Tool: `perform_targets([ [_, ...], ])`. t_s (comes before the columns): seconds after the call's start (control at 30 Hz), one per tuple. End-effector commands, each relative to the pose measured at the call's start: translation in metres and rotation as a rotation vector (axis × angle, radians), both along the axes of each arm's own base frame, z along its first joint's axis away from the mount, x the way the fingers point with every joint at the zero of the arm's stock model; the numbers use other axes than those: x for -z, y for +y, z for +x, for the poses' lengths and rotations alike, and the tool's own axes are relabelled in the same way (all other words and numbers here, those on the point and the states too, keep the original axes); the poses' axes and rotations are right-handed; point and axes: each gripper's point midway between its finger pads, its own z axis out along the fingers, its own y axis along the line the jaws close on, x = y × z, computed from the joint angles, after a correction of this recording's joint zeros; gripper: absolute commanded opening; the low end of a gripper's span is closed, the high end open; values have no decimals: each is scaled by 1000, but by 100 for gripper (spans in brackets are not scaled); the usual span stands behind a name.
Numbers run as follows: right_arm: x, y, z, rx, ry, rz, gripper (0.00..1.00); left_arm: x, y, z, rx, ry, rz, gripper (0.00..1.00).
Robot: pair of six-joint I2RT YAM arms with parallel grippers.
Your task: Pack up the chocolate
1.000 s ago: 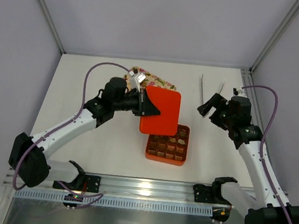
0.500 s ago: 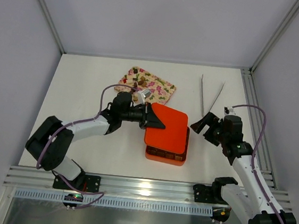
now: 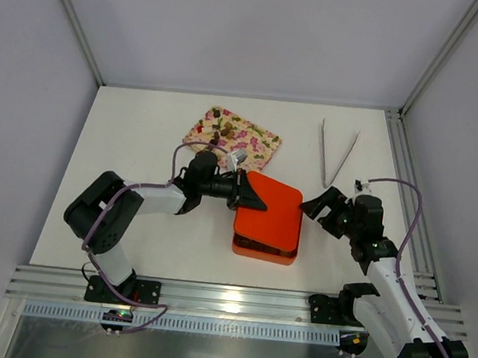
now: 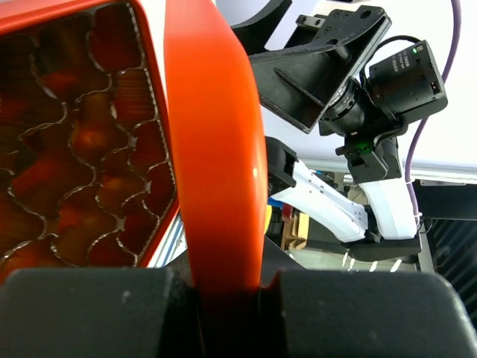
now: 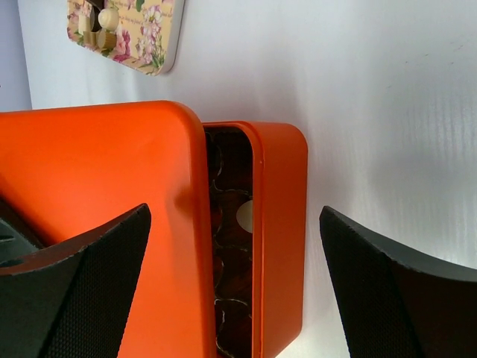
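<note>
My left gripper (image 3: 251, 196) is shut on the left edge of the orange lid (image 3: 272, 210). The lid lies tilted over the orange box (image 3: 264, 251) and covers most of it. In the left wrist view the lid's edge (image 4: 216, 149) runs up from my closed jaws, with brown chocolate (image 4: 74, 149) in the box's cells on the left. My right gripper (image 3: 320, 209) is open and empty, just right of the box. In the right wrist view the lid (image 5: 97, 194) leaves a narrow gap over the box (image 5: 279, 224), and chocolate (image 5: 231, 246) shows in it.
A pink floral tray (image 3: 242, 137) with a few loose chocolate lumps (image 3: 219, 128) lies behind the box; it also shows in the right wrist view (image 5: 130, 37). Metal tweezers (image 3: 337, 153) lie at the back right. The rail runs along the near edge.
My left gripper has brought the lid down from raised behind the open box onto it, hiding the chocolate in the top view. My right gripper has moved down and closer to the box.
</note>
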Motion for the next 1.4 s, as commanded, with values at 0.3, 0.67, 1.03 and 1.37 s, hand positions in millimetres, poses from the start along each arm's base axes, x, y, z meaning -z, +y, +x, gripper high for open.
perform_targets([
  [0.3, -3, 11, 8, -7, -73, 67, 94, -4, -14, -5, 68, -47, -59, 6],
  [0.67, 3, 17, 10, -21, -75, 84, 94, 6, -22, -4, 72, -29, -52, 7],
  [1.03, 8, 20, 9, -28, -66, 81, 94, 10, -23, -3, 78, -19, -56, 21],
  [1.37, 10, 19, 9, -24, -66, 75, 93, 11, -20, -6, 77, -8, -51, 38],
])
